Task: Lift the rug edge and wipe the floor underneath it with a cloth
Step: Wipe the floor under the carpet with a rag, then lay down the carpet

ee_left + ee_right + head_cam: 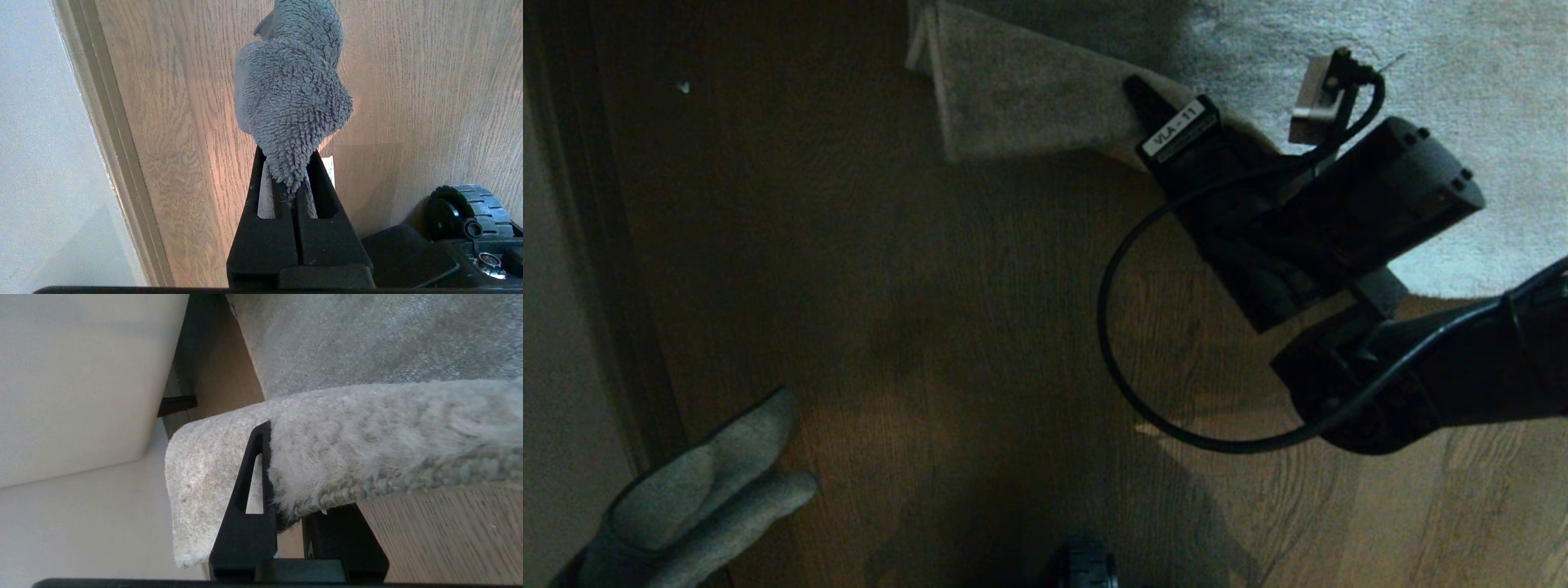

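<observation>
Across the lower part of the head view, brown wood-grain floor (980, 327) is seen, dimly lit and crossed by shadow. A pale wall with a darker baseboard strip (605, 269) is found along its left side. The large light-grey rug (1462, 82) is spread over the upper right.

The rug edge (1029, 106) is held off the floor by the right gripper (1147, 102), whose fingers are clamped on the border near the corner, so that a flap is folded up and its paler underside is turned toward the camera. A black cable (1111, 327) is looped below the right arm.

At the lower left of the head view, only the free end of the cloth (711, 490) is seen; the left gripper itself is not shown there. In the left wrist view the missing part is supplied: the left gripper (291, 179) is shut tight on the cloth (290, 94), which is bunched beyond the fingertips above the floor (408, 81), with a small white tag (329, 169) just beside one finger. A ribbed black wheel (474, 208) of the base is caught there too.

In the right wrist view the grip is shown closely: the rug edge (327, 457) is pinched between the right gripper (286, 465) fingers, pile on one side, pale backing (196, 477) on the other, with bare floor (449, 531) exposed beneath the lifted flap.
</observation>
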Tool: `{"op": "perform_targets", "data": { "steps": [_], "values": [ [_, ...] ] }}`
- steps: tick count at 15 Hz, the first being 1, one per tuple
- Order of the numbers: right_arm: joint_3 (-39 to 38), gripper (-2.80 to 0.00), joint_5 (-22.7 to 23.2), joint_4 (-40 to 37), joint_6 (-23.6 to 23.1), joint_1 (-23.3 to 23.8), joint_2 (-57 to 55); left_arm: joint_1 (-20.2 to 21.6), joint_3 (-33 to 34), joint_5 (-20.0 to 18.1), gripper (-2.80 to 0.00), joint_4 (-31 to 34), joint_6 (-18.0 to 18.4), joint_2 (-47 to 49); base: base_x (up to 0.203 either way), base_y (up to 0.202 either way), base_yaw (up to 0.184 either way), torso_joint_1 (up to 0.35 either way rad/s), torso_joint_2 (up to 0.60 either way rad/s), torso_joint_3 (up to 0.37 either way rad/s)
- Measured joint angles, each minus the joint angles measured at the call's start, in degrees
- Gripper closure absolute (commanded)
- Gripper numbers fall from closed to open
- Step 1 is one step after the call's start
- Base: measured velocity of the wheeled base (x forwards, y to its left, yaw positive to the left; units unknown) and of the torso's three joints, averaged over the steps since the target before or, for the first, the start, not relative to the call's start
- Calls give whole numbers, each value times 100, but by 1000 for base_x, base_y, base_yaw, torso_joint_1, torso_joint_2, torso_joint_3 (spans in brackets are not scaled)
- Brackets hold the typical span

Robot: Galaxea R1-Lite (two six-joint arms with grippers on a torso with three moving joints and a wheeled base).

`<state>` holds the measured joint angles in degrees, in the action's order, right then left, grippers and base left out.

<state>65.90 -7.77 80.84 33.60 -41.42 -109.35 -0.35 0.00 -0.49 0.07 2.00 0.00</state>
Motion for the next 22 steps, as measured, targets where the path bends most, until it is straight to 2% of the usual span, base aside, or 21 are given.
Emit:
{"op": "perform_targets", "data": {
  "steps": [2,13,14,20,22],
  "values": [
    [-25,0,-20,-93,-110,0,32,0,0,2,0,-1,0,0,0,0,0,0,0,0],
    [-37,0,-20,-33,-89,11,-77,0,-2,5,0,-5,1,0,0,0,0,0,0,0],
    [-37,-280,-17,-22,-99,9,-77,2,-2,5,0,-5,1,0,0,0,0,0,0,0],
    [-110,-280,-118,44,-114,-74,-49,2,-2,5,0,-2,0,0,0,0,0,0,0,0],
    [-220,-280,-110,388,-86,-88,-8,0,-2,5,0,-5,0,0,0,0,0,0,0,0]
  ]
}}
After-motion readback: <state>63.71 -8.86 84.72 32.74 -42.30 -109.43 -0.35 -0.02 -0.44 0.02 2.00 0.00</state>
